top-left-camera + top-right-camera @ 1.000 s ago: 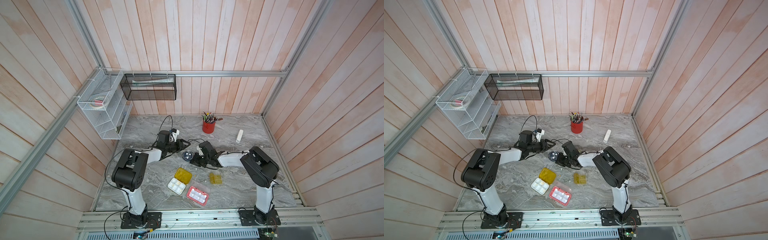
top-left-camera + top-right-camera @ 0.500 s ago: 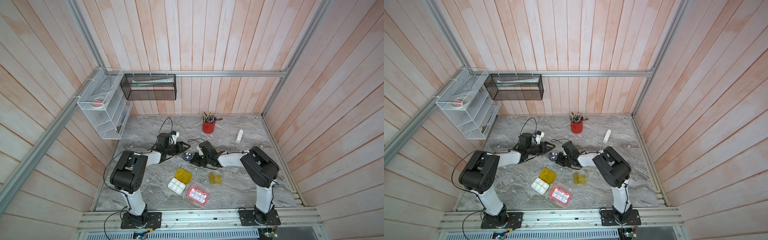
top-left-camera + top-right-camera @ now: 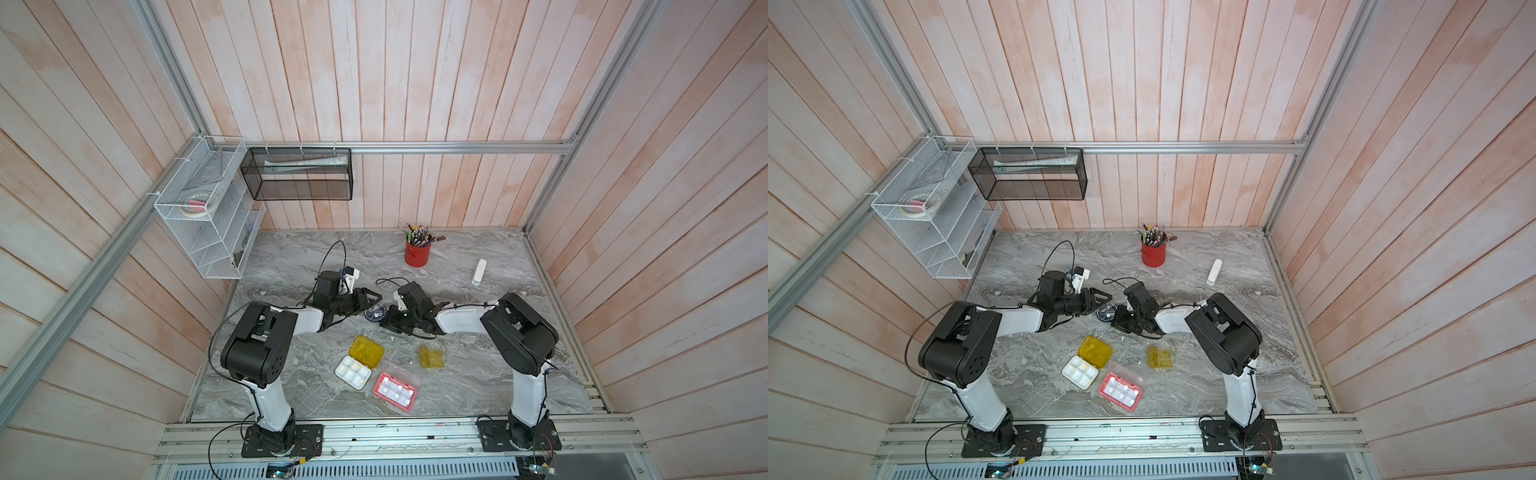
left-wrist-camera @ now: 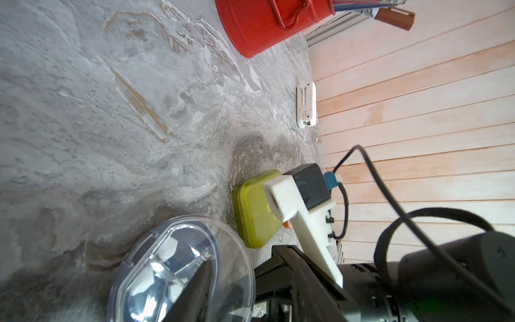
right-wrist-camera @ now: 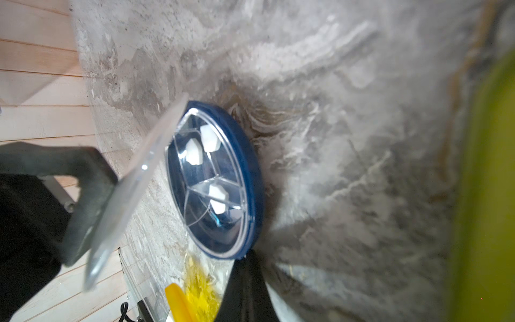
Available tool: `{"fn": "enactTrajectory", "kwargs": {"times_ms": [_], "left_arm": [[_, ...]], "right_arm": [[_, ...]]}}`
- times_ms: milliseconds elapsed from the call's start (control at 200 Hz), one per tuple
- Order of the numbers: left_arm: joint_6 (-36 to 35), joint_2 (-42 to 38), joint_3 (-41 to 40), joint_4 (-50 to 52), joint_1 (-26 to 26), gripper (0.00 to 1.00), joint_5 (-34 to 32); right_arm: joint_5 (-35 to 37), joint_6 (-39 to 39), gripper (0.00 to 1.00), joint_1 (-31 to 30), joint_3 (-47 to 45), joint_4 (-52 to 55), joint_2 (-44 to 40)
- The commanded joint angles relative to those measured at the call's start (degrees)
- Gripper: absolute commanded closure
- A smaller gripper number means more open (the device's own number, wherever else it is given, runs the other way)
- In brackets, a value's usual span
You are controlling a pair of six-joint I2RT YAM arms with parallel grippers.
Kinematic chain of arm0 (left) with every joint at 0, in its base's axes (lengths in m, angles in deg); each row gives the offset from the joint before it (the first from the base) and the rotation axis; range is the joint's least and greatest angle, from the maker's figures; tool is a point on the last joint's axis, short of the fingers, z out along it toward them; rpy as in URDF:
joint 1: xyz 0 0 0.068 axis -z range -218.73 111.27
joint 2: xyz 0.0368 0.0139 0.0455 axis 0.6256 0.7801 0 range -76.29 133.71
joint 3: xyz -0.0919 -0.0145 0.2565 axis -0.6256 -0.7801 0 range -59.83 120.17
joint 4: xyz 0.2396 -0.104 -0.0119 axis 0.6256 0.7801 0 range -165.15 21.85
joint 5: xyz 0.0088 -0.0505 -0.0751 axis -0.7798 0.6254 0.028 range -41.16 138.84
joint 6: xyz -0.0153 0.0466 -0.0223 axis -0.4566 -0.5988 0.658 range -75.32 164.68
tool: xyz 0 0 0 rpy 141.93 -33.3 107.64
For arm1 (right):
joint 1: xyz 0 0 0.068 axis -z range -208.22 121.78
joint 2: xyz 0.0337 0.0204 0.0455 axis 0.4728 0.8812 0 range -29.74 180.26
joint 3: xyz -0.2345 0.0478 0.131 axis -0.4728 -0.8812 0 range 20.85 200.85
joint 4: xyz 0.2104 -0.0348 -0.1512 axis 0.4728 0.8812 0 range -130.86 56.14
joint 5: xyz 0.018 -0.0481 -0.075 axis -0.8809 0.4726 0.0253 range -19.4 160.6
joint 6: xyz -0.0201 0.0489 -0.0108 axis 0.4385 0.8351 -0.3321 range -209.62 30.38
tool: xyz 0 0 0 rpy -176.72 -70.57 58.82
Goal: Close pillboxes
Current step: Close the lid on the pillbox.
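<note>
Your left gripper (image 3: 375, 302) part-open, one finger against the raised clear lid (image 5: 125, 189) of the round dark pillbox (image 5: 223, 178), your right gripper (image 5: 245, 277) pinched shut, tip at its rim

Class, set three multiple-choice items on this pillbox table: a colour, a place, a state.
1. The pencil cup is: A blue, B red, C green.
2. The round pillbox lies: A between the left tool and right tool, B inside the cup, C behind the cup.
3. Its clear lid is: A shut flat, B missing, C raised open.
Answers: B, its wall shows red; A, both tools flank it in both top views; C, the right wrist view shows it tilted up, not flat.
</note>
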State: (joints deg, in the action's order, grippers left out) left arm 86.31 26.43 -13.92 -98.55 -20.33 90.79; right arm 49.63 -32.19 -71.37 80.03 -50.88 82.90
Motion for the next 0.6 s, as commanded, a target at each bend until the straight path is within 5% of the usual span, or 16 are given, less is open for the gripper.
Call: {"fn": "enactTrajectory", "kwargs": {"times_ms": [0,595], "left_arm": [[0.3,-0.6,-1.6,-0.9,1.2,0.51,0.0],[0.5,1.3,-2.9,-2.2,2.6,0.52,-1.0]], "right_arm": [[1.7,0.0,1.00,-0.2,-0.2,1.3,0.4],[1.6,-0.5,1.00,-0.2,0.1,1.6,0.5]]}}
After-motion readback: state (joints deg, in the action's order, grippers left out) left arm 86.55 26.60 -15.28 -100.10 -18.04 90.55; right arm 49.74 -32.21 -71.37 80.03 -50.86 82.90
